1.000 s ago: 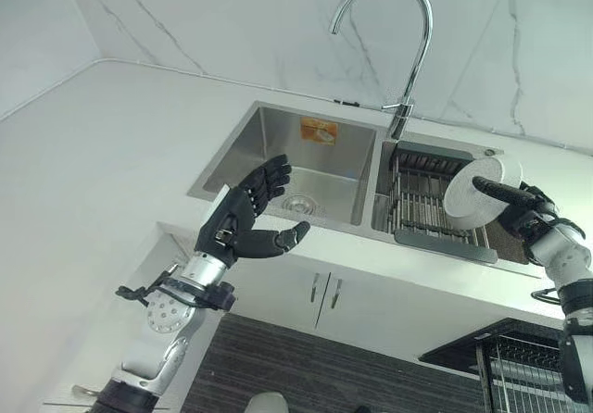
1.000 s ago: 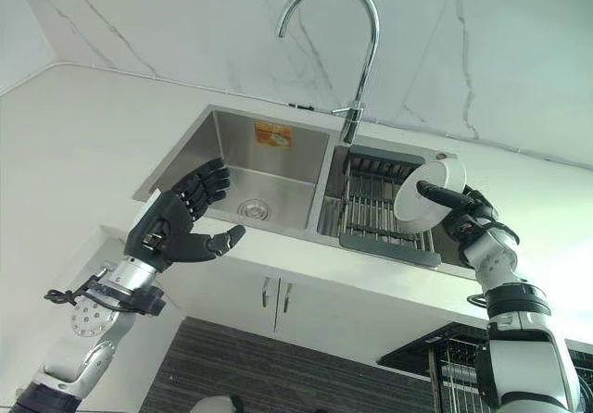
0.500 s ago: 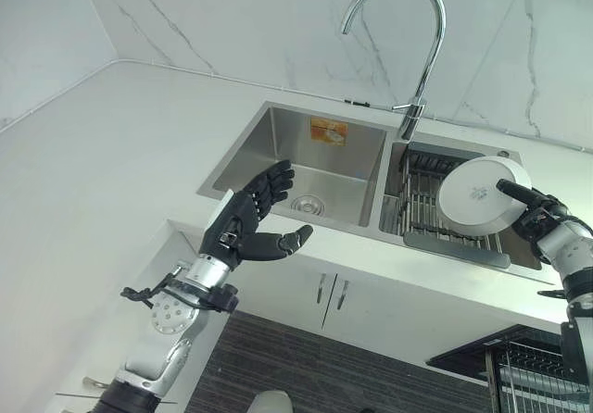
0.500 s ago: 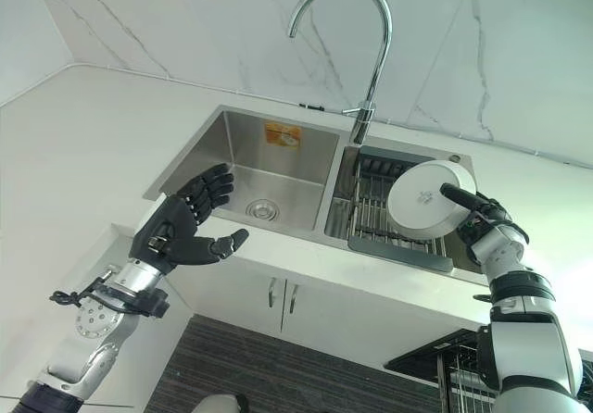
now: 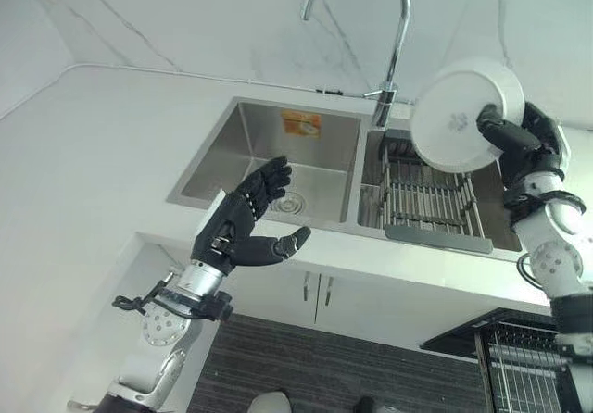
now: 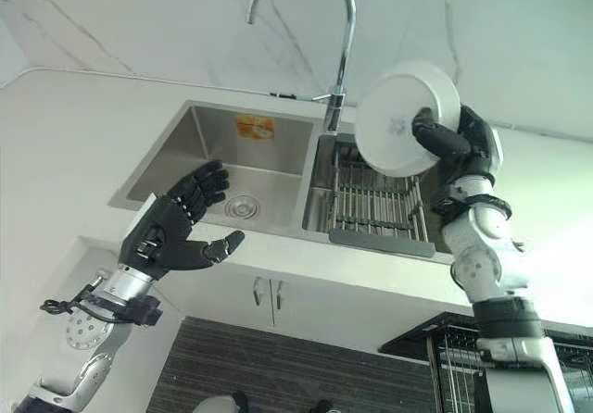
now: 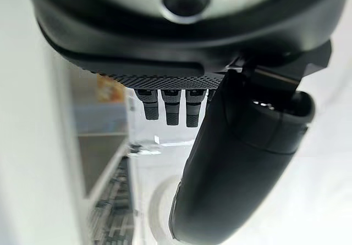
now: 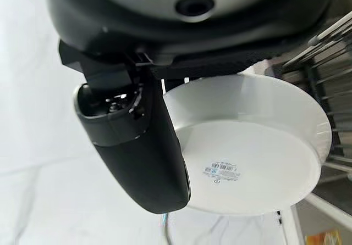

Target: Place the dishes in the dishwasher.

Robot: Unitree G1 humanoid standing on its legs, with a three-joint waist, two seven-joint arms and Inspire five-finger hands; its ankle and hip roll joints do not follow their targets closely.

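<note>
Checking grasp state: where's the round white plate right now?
The round white plate is pinched in the right hand, lifted above the sink's metal drying rack, right of the chrome faucet.

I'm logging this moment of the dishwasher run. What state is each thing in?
White plate: lifted clear of the sink, tilted on edge, underside toward the camera.
Right hand: shut on the plate's rim.
Left hand: open, holding nothing, in front of the left basin.
Faucet: no water running.
Sink rack: no dishes on it.
Dishwasher rack: pulled out.
</note>
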